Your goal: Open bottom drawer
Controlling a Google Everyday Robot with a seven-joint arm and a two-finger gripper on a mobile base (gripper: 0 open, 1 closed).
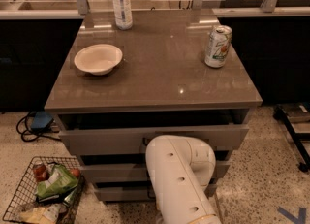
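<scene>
Grey-topped table (160, 68) with three grey drawer fronts stacked beneath it. The widest, top front (106, 140) stands slightly proud of the carcass, with a dark gap above it. The mid-sized front (116, 171) lies below it. The bottom drawer (121, 192), a flat grey front that looks narrowest, sits lowest, just above the speckled floor, and appears shut. Its long axis runs left to right. The bulky white arm link (179, 184) rises in front of the drawer stack and covers the middle of all three fronts, including the place where the bottom handle would be. The gripper is hidden behind this link, somewhere low against the drawers, so its state cannot be told.

A wire basket of packets (19, 203) stands on the floor just left of the bottom drawer, possibly near its path of travel. On the table, well clear of the work, are a white bowl (98, 58), a clear plastic bottle (121, 4) and a drinks can (217, 46).
</scene>
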